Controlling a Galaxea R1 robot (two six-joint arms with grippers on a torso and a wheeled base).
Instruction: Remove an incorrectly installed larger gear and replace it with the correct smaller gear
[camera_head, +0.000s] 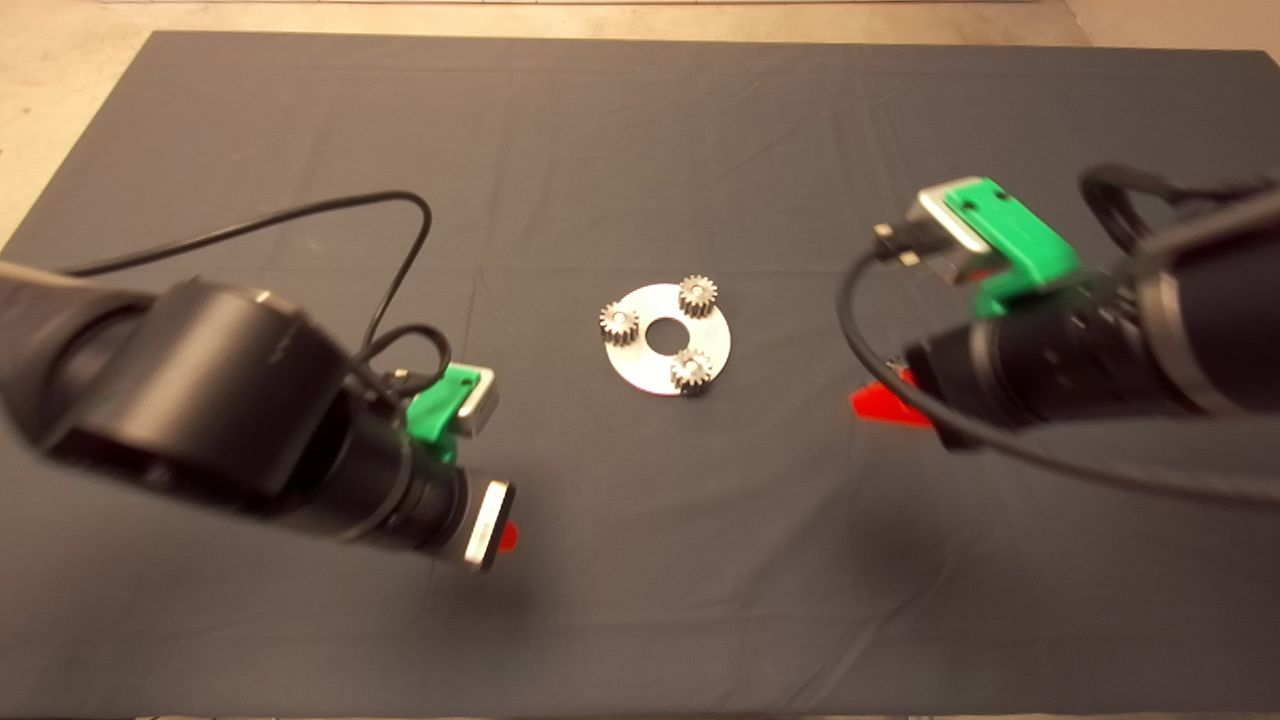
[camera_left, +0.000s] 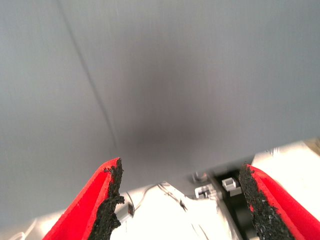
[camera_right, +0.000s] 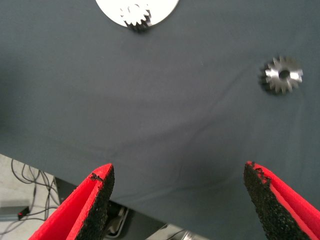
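Two black, tube-like arms — each trailing a looped black cable, each with a green bracket holding a silver block. Each pincer (camera_left: 180, 200) (camera_right: 177, 202) has red fingers — crumbly black pads inside.

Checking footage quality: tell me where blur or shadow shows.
Head view: both arms smeared, plate fairly crisp. Left wrist view: soft dark shadow on the mat beyond the open left end effector. Right wrist view: larger gear sharp, plate edge glaring white.

mat (camera_head: 640, 120) | round plate (camera_head: 650, 372) at centre | larger gear (camera_right: 281, 74) lying apart
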